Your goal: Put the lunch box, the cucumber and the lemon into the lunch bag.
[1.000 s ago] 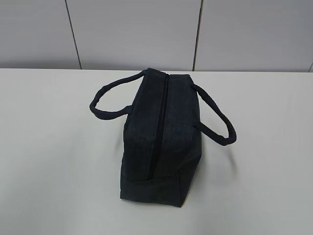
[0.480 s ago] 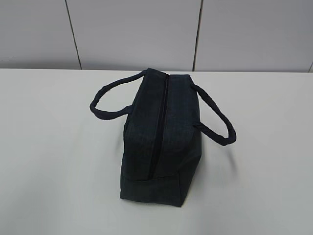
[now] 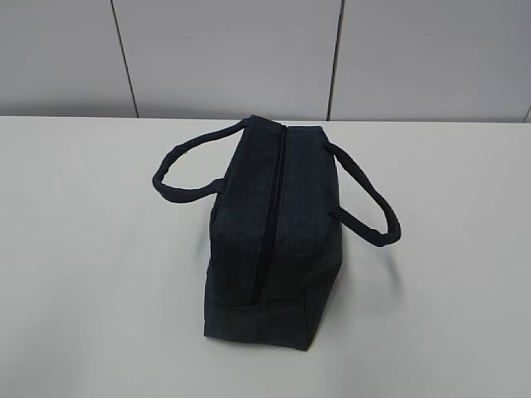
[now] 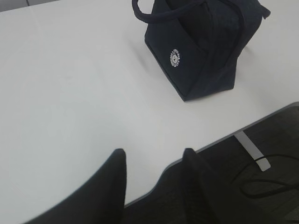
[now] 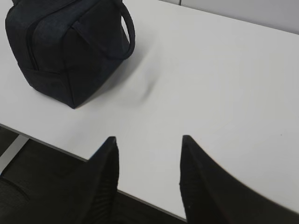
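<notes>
The dark navy lunch bag (image 3: 274,228) stands in the middle of the white table (image 3: 99,249), its top zipper closed, its two loop handles hanging out to the sides. It also shows in the left wrist view (image 4: 205,42) and the right wrist view (image 5: 60,46). The lunch box, the cucumber and the lemon are out of view. My left gripper (image 4: 154,156) is open and empty over the table's front edge, well short of the bag. My right gripper (image 5: 148,142) is open and empty over the front edge, to the right of the bag. Neither gripper shows in the exterior view.
A grey panelled wall (image 3: 249,58) stands behind the table. Dark floor with a cable (image 4: 261,186) lies below the table's front edge. A white round logo (image 4: 174,58) marks the bag's left side.
</notes>
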Controlling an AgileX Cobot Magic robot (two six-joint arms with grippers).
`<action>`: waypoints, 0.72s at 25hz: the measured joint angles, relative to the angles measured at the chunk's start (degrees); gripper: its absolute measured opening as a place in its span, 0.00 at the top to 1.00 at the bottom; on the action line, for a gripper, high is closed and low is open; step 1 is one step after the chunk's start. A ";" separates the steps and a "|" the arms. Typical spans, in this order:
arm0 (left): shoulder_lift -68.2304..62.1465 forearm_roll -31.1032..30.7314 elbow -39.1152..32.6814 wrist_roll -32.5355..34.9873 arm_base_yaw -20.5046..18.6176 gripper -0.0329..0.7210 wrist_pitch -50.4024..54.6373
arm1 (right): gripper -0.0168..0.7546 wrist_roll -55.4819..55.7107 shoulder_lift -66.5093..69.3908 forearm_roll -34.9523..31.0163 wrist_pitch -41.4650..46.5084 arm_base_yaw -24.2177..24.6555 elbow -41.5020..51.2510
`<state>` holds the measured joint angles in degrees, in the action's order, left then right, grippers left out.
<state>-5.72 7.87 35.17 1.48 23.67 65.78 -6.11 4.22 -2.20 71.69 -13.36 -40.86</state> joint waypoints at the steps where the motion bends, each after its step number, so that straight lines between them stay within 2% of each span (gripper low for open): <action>1: 0.66 0.00 -0.86 0.00 0.00 0.61 -0.58 | 0.55 0.00 -1.09 -0.10 -0.65 0.00 1.43; 7: 2.94 0.00 -5.71 0.03 0.00 0.62 -2.11 | 0.55 0.00 -5.13 -0.08 -2.69 0.00 8.37; 18: 4.52 -2.30 -5.99 0.12 0.00 0.63 -2.23 | 0.55 -0.22 -5.13 -0.43 -4.80 0.00 12.51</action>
<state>-1.21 5.56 29.18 1.60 23.67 63.55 -6.33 -0.91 -2.63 66.89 -13.36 -28.35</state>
